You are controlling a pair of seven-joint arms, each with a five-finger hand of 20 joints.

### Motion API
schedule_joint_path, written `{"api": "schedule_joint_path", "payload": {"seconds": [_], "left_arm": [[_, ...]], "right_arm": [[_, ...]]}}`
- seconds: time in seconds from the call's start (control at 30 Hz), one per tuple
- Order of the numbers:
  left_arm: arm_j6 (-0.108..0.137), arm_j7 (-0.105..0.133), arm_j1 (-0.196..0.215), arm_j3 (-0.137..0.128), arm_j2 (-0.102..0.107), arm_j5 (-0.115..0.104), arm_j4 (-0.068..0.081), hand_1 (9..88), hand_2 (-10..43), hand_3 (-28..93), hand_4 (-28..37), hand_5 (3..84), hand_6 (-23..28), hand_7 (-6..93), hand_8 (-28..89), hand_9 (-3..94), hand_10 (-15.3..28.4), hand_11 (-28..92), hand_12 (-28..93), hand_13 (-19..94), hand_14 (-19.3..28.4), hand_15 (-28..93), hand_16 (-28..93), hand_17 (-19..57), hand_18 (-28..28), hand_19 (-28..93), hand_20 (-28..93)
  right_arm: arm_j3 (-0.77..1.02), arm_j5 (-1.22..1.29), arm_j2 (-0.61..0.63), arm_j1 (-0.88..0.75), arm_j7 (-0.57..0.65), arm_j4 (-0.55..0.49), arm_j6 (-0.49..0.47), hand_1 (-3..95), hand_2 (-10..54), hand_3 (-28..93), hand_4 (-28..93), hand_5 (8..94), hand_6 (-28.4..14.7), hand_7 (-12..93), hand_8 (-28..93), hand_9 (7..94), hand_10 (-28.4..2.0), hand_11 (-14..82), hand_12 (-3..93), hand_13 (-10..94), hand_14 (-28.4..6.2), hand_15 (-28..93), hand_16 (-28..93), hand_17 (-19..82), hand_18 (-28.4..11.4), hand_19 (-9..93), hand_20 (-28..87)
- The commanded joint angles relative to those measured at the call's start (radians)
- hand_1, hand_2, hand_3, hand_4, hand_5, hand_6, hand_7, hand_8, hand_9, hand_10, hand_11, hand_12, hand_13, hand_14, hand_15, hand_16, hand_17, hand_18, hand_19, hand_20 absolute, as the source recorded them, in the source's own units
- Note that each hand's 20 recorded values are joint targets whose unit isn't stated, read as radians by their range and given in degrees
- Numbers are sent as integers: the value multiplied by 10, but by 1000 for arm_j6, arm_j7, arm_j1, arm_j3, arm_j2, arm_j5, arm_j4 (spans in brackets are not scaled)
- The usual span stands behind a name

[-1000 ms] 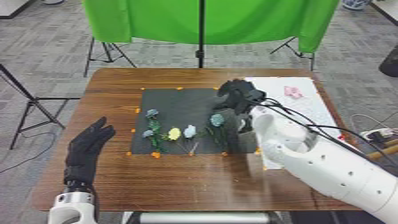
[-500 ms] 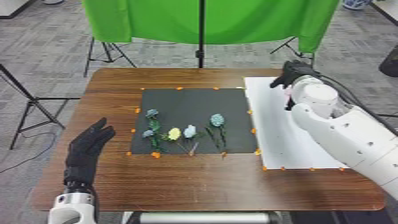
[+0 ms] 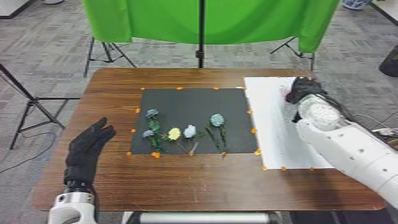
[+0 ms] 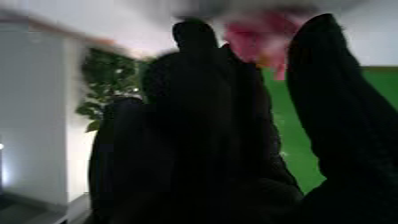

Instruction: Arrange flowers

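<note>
Pink and ruffled, the loose flower (image 4: 256, 36) is near the far edge of the white sheet (image 3: 275, 130), toward its far right corner, beside the right hand (image 3: 306, 89). That hand's fingers are extended and close together, with the thumb apart; no grip is evident. This placing appears meant to bring the bloom between thumb and fingers for a pick-up. The left hand (image 3: 85, 147) is level with the table (image 3: 222, 187)'s left edge, fingers straight and partly spread, pinching nothing, presumably parked clear of the work. Spacing on the black sheet (image 3: 182, 102) suggests a spread layout, heads mostly toward the far edge. Three blue flowers (image 3: 218, 120) have dense heads: two along the left edge, one nearer the right. Between them, near the near edge, are a yellow flower (image 3: 174, 133) and a pale flower (image 3: 189, 131), side by side. Visible stems are slim, the blue ones green and leafy. The arrangement is judged incomplete.
</note>
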Motion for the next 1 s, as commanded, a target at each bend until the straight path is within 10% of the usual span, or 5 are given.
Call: {"api": "schedule_joint_path", "payload": {"seconds": [0.03,0.27,0.6,1.0], "left_arm": [[-11,-8,5,4,-2,3,4,276,28,650,-210,467,47,75,-57,457,136,155,112,348,172,192,2,48,122,67,184],[-4,6,10,4,-7,2,3,276,27,653,-211,466,46,77,-57,457,136,155,111,347,173,194,2,48,123,69,185],[-1,2,16,-4,-5,2,-1,274,26,656,-212,465,46,78,-57,457,136,157,112,347,173,196,1,47,123,70,184],[-18,-4,8,0,-12,9,2,274,27,654,-211,465,46,78,-57,455,135,156,112,342,173,197,3,40,127,75,187]], "right_arm": [[-73,-69,1,-7,-33,32,154,557,-95,552,-212,691,33,187,4,836,-100,127,287,916,-20,563,331,657,-107,932,537],[-55,-56,91,-18,-54,-114,201,626,-95,550,-218,809,25,198,61,931,-83,112,345,936,-10,569,334,682,-102,932,551],[125,38,282,-233,-88,-591,42,628,-95,554,-212,818,20,192,70,936,-83,113,350,937,-9,568,331,684,-101,932,552],[33,80,250,-250,-154,-708,-88,622,-95,550,-200,818,20,185,75,934,-83,110,354,937,-9,556,335,680,-99,932,542]]}}
